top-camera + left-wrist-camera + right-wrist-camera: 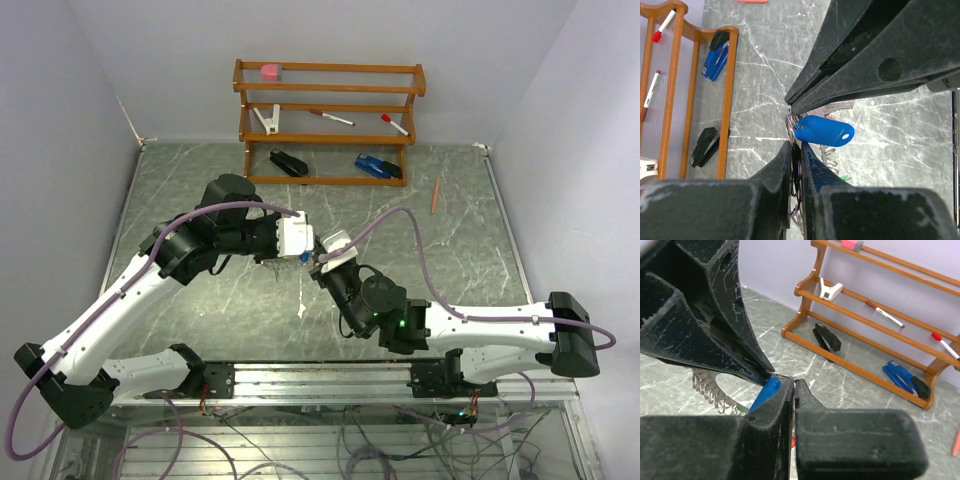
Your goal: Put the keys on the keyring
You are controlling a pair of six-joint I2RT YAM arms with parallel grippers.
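Note:
My left gripper and right gripper meet tip to tip above the middle of the table. In the left wrist view my left gripper is shut on thin wire loops of the keyring, whose toothed rim and coils show beside the fingers. A key's blue tag hangs between the two grippers' tips. In the right wrist view my right gripper is shut, pinching the small wire loop by the blue tag. The keyring hangs under the left fingers. The key blades are hidden.
A wooden rack stands at the back with a black stapler, a blue stapler, two red-capped pens and a pink block. An orange pencil lies at the right. A small white scrap lies near my right arm.

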